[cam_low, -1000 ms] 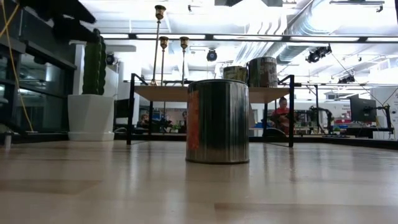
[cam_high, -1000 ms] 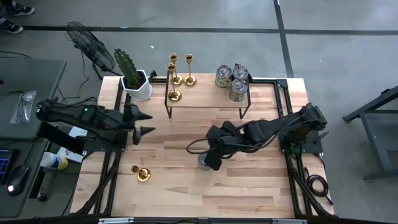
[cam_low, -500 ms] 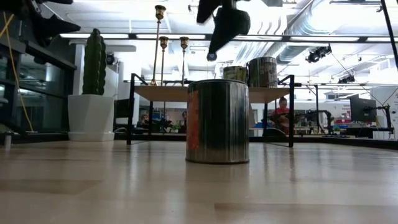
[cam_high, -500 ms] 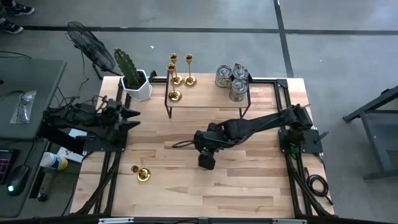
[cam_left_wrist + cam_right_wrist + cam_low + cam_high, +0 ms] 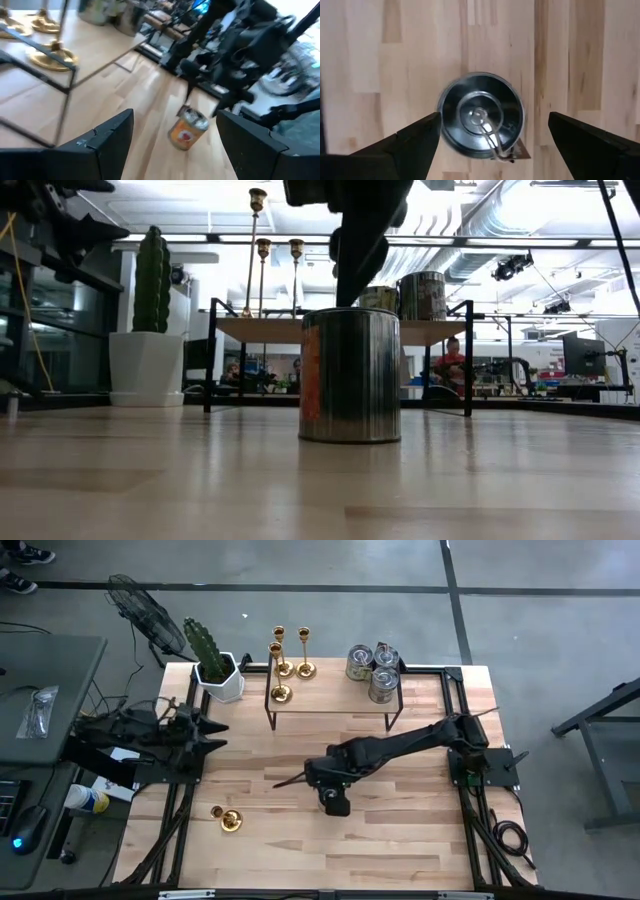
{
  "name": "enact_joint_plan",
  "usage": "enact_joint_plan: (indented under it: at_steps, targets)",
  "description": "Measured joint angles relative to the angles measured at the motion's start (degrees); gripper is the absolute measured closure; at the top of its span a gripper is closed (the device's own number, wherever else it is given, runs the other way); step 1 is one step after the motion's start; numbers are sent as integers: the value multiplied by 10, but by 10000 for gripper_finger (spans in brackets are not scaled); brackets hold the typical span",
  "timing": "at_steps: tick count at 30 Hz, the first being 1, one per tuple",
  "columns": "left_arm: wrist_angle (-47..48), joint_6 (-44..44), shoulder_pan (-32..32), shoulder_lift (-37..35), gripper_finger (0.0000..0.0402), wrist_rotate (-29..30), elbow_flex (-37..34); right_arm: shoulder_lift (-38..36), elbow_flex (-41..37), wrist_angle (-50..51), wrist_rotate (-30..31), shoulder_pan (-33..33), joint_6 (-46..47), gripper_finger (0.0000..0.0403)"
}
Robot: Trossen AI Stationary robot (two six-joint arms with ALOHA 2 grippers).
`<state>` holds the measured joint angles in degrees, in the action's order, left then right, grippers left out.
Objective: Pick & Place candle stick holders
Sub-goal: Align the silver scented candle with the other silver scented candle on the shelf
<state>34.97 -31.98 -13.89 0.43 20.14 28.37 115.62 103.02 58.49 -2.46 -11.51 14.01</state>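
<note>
- Wooden table (image 5: 400,840) stands in a workshop with a grey floor; a small black shelf (image 5: 330,700) sits at its far edge, beside a white pot with a cactus (image 5: 215,665).
- Three gold candlesticks (image 5: 285,655) stand upright on the shelf, and three silver holders (image 5: 372,668) stand close together on its other end, so the shelf seems to be the place where things are collected.
- One silver holder (image 5: 480,115) stands alone, upright, on the bare table, near the middle.
- Right gripper (image 5: 487,132) hangs directly above this holder, looking down into its top. Its fingers are spread wide, one on each side of the holder, not touching it. This position probably allows them to go down around the round wall.
- One gold candlestick (image 5: 228,819) stands upright near the front left part of the table, well apart from the others.
- Left gripper (image 5: 172,132) waits over the left edge of the table, fingers spread, holding nothing.
- Next move probably needs a straight descent, because a tilted approach could knock the holder over.
</note>
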Motion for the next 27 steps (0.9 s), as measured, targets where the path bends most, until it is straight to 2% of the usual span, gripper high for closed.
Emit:
enact_joint_plan:
  at_steps: [8, 16, 19, 27]
  targets:
    - [-199, -16, 0, 0, 124, -46, -129, 12, 0, -1, -1, 0, -8, 42]
    - [-375, -61, 0, -1, 124, -63, -252, 12, 0, -4, -1, 0, -8, 42]
    - [-402, -82, 0, 0, 124, -73, -273, 12, 0, -4, 7, 0, -8, 42]
    - [-375, -84, 0, 1, 124, -126, -274, 27, 0, 0, 1, 0, -7, 42]
